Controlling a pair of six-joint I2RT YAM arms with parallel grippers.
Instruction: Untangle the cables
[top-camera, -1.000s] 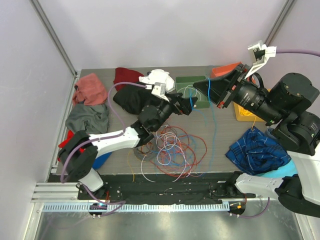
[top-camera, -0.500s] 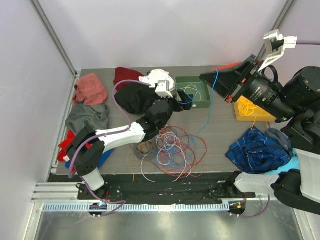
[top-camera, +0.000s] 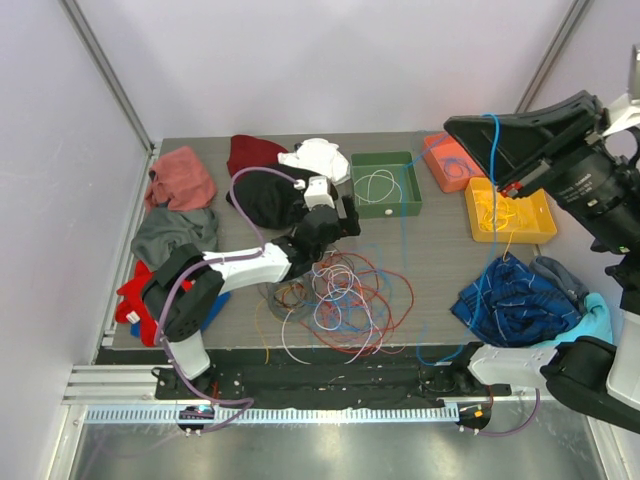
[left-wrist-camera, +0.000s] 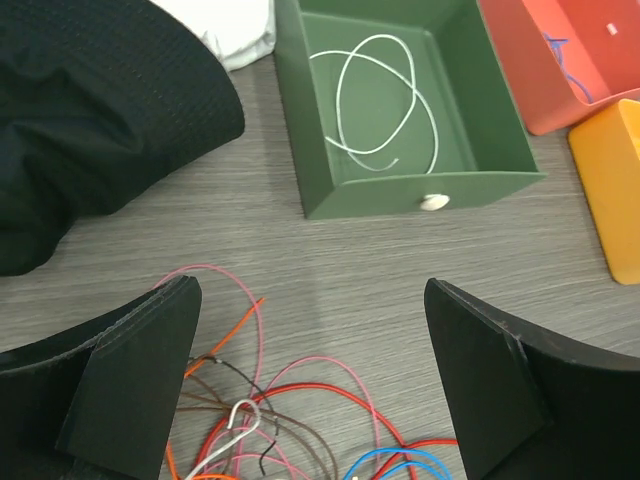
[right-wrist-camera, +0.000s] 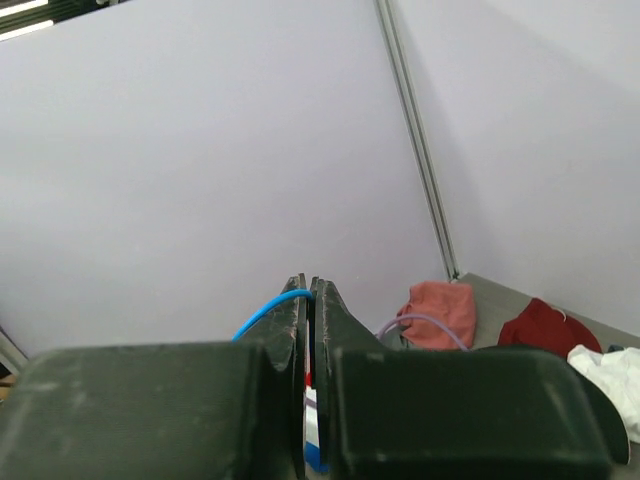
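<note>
The cables (top-camera: 345, 295) lie in a tangled pile of red, pink, blue, orange, brown and white loops at the table's front middle. My left gripper (top-camera: 345, 218) is open and empty, low over the pile's far edge. In the left wrist view (left-wrist-camera: 310, 385) the loops (left-wrist-camera: 300, 430) lie between its fingers. My right gripper (top-camera: 470, 128) is raised high at the right, shut on a blue cable (top-camera: 494, 150) that hangs down towards the table. In the right wrist view the blue cable (right-wrist-camera: 268, 310) comes out of the shut jaws (right-wrist-camera: 311, 290).
A green bin (top-camera: 384, 211) holds a white cable (left-wrist-camera: 375, 100). An orange bin (top-camera: 450, 165) and a yellow bin (top-camera: 505, 232) stand at the back right. Black (top-camera: 262, 198), white (top-camera: 318, 157), red (top-camera: 183, 178), grey (top-camera: 175, 235) and blue plaid (top-camera: 510, 300) cloths ring the pile.
My right gripper has risen and swung right with the blue cable, drawing it up from the pile. My left gripper has pulled back from the green bin towards the pile.
</note>
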